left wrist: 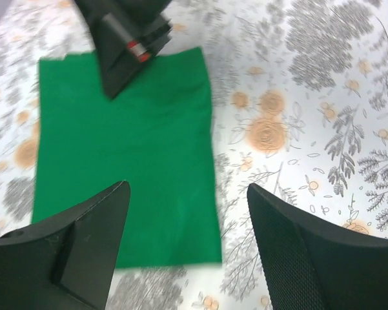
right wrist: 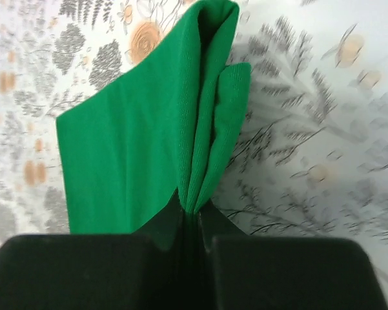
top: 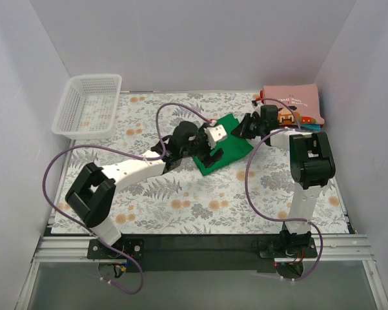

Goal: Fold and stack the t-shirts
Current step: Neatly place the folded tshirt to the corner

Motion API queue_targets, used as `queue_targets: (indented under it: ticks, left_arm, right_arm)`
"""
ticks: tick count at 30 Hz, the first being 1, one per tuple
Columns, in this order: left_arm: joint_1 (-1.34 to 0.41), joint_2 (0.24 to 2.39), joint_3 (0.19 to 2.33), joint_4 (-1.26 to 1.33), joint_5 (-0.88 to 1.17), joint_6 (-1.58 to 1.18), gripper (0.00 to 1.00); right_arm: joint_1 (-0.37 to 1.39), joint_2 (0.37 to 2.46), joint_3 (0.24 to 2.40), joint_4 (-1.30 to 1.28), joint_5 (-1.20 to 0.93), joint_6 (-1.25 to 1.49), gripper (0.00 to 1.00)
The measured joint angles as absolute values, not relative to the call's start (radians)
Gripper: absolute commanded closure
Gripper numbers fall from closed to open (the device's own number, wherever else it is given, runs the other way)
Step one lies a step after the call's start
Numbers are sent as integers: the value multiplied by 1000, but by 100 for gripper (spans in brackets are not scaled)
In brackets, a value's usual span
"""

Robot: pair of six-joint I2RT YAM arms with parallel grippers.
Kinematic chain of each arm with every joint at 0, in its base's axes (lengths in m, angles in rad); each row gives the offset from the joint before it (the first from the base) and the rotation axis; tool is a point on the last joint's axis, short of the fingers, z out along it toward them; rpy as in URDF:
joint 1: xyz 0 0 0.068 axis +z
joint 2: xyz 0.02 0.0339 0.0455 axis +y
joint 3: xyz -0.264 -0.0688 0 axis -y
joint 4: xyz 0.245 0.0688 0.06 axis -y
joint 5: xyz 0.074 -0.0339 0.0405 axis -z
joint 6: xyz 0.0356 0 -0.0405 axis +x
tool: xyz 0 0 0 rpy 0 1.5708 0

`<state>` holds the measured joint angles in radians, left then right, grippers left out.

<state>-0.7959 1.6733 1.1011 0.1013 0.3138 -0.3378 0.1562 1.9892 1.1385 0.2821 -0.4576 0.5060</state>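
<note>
A bright green t-shirt [top: 224, 145] lies folded into a rectangle mid-table. My left gripper [top: 206, 150] hovers over its near end with nothing in it. Its jaws stand open [left wrist: 188, 187] above the shirt's corner [left wrist: 129, 148]. My right gripper [top: 243, 129] is shut on the shirt's far right edge. The wrist view shows the bunched green layers [right wrist: 206, 116] pinched between its fingertips [right wrist: 192, 210]. That gripper also shows at the top of the left wrist view [left wrist: 126, 45]. A folded dusty-pink t-shirt [top: 294, 103] lies at the back right. A teal one [top: 314, 128] peeks out beneath it.
A white mesh basket [top: 90, 106] stands at the back left corner. White walls close in the floral tablecloth [top: 181, 200] on three sides. Purple cables loop over both arms.
</note>
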Motion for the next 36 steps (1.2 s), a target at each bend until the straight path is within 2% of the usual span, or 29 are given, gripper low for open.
queue_targets:
  ticks: [6, 13, 21, 36]
  left_arm:
    - [-712, 1507, 1042, -4, 245, -384, 27]
    - [-702, 1429, 933, -92, 210, -414, 27]
    - [-702, 1387, 892, -116, 181, -452, 26]
    - [-702, 1328, 848, -112, 171, -472, 26]
  right_arm:
    - [143, 1995, 1362, 74, -337, 177, 99]
    - [99, 2059, 1623, -72, -234, -72, 99]
    - [58, 2156, 1883, -191, -158, -210, 99]
    - [49, 2160, 2062, -328, -94, -321, 99]
